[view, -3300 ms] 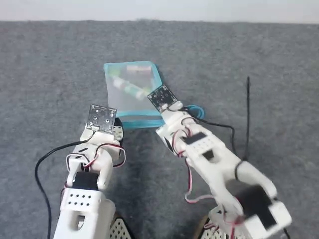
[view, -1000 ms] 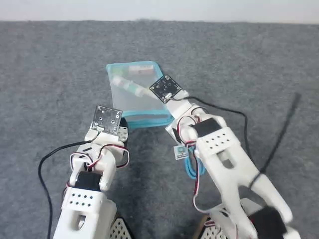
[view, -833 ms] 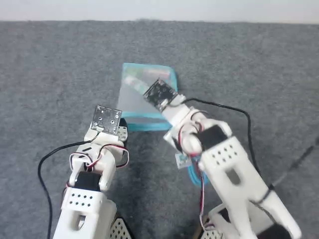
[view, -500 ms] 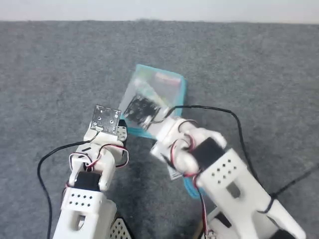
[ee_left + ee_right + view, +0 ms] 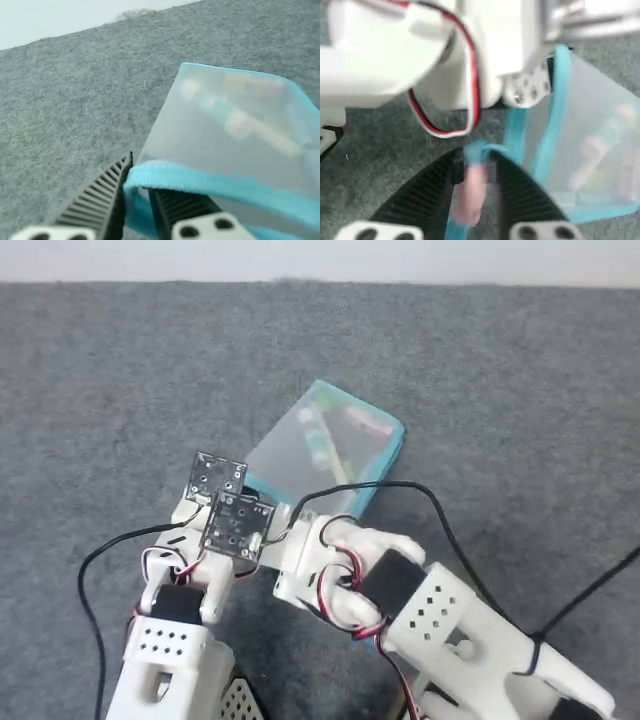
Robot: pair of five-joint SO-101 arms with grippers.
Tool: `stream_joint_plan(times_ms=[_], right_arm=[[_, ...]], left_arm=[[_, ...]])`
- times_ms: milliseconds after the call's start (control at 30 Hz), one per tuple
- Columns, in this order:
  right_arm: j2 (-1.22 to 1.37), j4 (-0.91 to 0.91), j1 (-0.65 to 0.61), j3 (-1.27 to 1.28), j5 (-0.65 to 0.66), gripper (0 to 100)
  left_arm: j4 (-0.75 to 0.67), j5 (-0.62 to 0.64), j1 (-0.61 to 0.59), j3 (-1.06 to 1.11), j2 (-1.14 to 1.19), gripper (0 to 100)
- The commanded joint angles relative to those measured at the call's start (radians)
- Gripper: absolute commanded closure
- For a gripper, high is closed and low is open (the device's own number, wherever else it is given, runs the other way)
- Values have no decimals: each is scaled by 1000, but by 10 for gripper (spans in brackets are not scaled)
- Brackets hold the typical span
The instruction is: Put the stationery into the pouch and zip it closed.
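My left gripper [image 5: 137,175] is narrowed down on the near corner of the pouch [image 5: 225,135], with its two ribbed jaws pinching the thick teal zip band [image 5: 210,182] between them. My right gripper [image 5: 474,162] is also closed to a narrow gap. In that gap sits a pale pinkish tab [image 5: 467,200] hanging from the teal edge. I take it for the zip pull, though it is too blurred to be sure. The two grippers are just beside each other. From the right wrist, the left arm's white body stands close ahead, and from above my right arm lies slanted across with its wrist next to my left wrist.

What matters is how the pouch lies. From both grippers it stretches away across the grey surface [image 5: 75,100], with its long axis slanting up and to the right in the high view and the zip band as its near short edge. The stationery [image 5: 240,122] lies inside, visible through the clear wall, toward the middle and far end. So the tab sits at the corner I have anchored, and the band runs off sideways from there. I cannot see whether the teeth are closed. In my judgement, any further pull toward my left gripper would drag the pouch rather than move the slider.
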Motion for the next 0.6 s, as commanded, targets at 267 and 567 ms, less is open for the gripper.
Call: stream_joint_plan(times_ms=[267,567], right_arm=[[-306,173,102,54,81,653],[-288,-130,298,420,258,653]], left_arm=[[-21,-2,-15,-42,5,991],[77,0,-14,-94,3,991]])
